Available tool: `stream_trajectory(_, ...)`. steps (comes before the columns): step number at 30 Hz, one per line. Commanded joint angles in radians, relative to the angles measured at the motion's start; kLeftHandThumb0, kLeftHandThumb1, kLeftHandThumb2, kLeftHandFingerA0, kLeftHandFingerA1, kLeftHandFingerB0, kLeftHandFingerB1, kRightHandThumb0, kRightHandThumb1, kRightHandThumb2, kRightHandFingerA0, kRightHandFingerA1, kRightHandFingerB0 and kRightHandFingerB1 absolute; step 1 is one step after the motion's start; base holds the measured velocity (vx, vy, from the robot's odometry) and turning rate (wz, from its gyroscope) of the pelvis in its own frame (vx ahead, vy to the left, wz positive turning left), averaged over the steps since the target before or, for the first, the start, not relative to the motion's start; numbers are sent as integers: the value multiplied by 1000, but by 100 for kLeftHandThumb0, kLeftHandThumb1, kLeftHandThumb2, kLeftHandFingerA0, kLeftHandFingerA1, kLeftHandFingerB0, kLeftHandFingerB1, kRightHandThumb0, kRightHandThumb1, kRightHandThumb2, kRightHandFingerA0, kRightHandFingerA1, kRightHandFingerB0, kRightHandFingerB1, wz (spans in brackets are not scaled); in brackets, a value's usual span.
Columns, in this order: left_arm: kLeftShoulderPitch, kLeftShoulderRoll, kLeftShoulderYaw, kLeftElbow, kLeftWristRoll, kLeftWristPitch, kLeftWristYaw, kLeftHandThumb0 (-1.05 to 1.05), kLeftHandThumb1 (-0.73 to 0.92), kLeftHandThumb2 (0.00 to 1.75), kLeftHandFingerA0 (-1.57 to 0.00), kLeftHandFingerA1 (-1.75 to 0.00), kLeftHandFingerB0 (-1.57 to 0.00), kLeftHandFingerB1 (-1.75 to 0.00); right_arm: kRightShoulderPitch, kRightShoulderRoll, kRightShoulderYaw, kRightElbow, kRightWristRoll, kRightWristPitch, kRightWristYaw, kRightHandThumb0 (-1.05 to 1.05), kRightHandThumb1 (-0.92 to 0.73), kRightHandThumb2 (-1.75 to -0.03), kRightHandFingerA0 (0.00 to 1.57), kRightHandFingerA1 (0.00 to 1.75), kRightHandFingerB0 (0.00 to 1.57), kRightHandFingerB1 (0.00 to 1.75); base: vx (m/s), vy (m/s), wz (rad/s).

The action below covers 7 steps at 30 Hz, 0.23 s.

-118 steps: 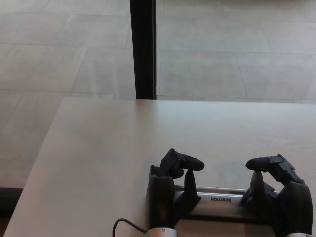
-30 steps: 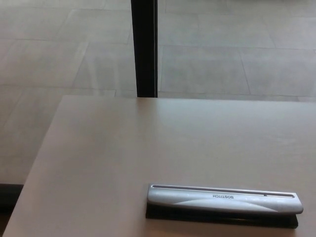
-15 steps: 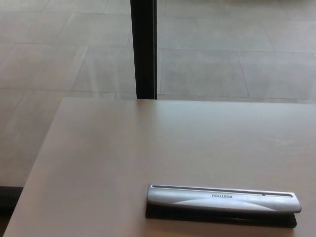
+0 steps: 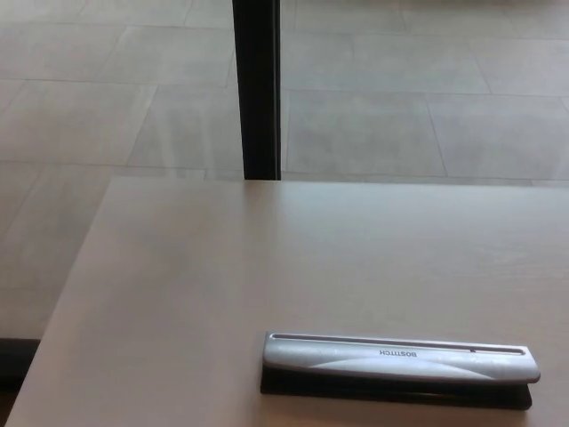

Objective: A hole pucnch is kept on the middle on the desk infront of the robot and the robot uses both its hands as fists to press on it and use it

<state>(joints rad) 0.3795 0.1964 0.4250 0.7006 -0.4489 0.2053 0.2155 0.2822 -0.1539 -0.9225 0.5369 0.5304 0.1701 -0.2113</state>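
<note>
Fingers out of view: neither hand appears, so whether they are clenched or released cannot be told.

The hole punch (image 4: 400, 366) lies lengthwise along the near edge of the counter (image 4: 222, 267), silver lever uppermost on its black base, broadside to the robot, probably so that one fist can bear down near each end.

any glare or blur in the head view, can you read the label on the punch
Head view: soft, even light, slightly hazy overall; a pale sheen on the desk; the hole punch casts a thin dark shadow at its base; its upside-down label is small but legible as BOSTITCH.
</note>
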Motion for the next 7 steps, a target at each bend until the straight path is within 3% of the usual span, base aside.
stream_trajectory(1,1,2,17,18,28,-34,-43,-53,45,88,-86,-74,-76,-71,3,-16,7,10,28,17,39,-41,-50,-54,74,66,67,61,0,0,0)
stream_trajectory(2,-2,2,18,32,35,-46,-49,-53,45,88,-86,-74,-76,-71,0,-19,9,15,30,18,37,-41,-50,-54,74,66,67,61,0,0,0)
stream_trajectory(3,34,-14,15,-44,31,-37,-52,-54,51,55,-90,-60,-76,-57,3,-13,12,4,32,17,37,-37,-42,-54,79,70,67,61,0,0,0)
stream_trajectory(4,41,-20,13,-62,33,-32,-49,-53,50,55,-91,-60,-75,-57,9,-12,22,-5,21,15,37,-42,-28,-77,81,80,56,67,0,0,0)
stream_trajectory(5,44,-20,10,-74,40,-18,-45,-44,46,54,-91,-60,-76,-57,19,-12,47,-9,-10,-4,40,-39,-28,-79,81,83,52,66,0,0,0)
stream_trajectory(6,46,-21,10,-86,40,1,-40,-41,45,54,-90,-60,-72,-58,21,-13,52,-6,-15,-11,42,-35,-44,-55,79,74,58,59,0,0,0)
stream_trajectory(7,46,-21,10,-86,40,1,-40,-41,45,54,-90,-60,-72,-58,21,-13,52,-6,-15,-11,42,-35,-44,-55,79,74,58,59,0,0,0)
